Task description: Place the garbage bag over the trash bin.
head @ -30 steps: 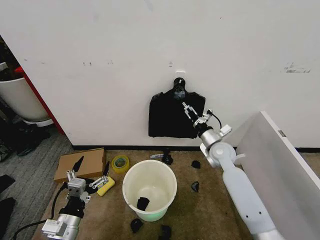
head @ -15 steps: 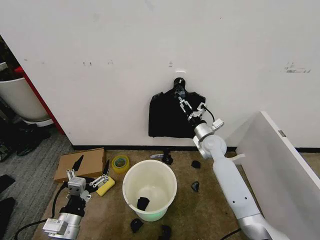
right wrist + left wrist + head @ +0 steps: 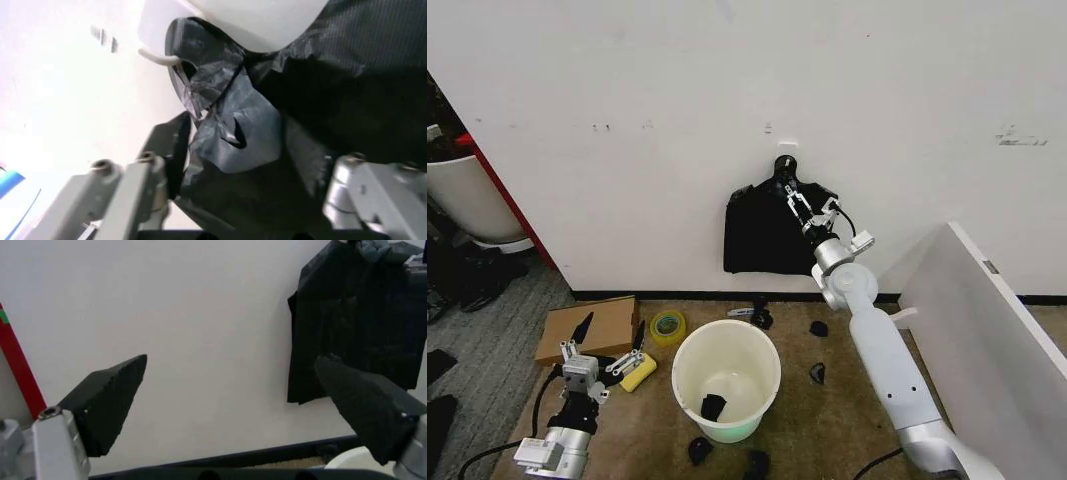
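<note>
Bag: black bag (image 3: 762,238) hangs flat on the wall from a white hook (image 3: 159,57), at 12 o'clock from the bin, loop handle over the hook; no loose rumpled bag in sight
Bin: white bin (image 3: 726,391) stands on the floor below, mouth open, a black scrap (image 3: 713,406) inside
Right gripper: right gripper (image 3: 795,204) is up at the bag's neck, jaws parted on either side of the gathered plastic, nothing pinched yet
Left gripper: left gripper (image 3: 607,343) waits low at 9 o'clock of the bin, jaws wide apart and empty
Step, done well: probably close on the bunched neck just under the loop, then lift up and off the hook tip, not straight out, lest the film tear
Room: wall is tight behind the bag; white panel (image 3: 992,340) crowds 3 o'clock; space above the bin is open; tape roll (image 3: 667,326) and cardboard (image 3: 589,328) lie at 10 o'clock
</note>
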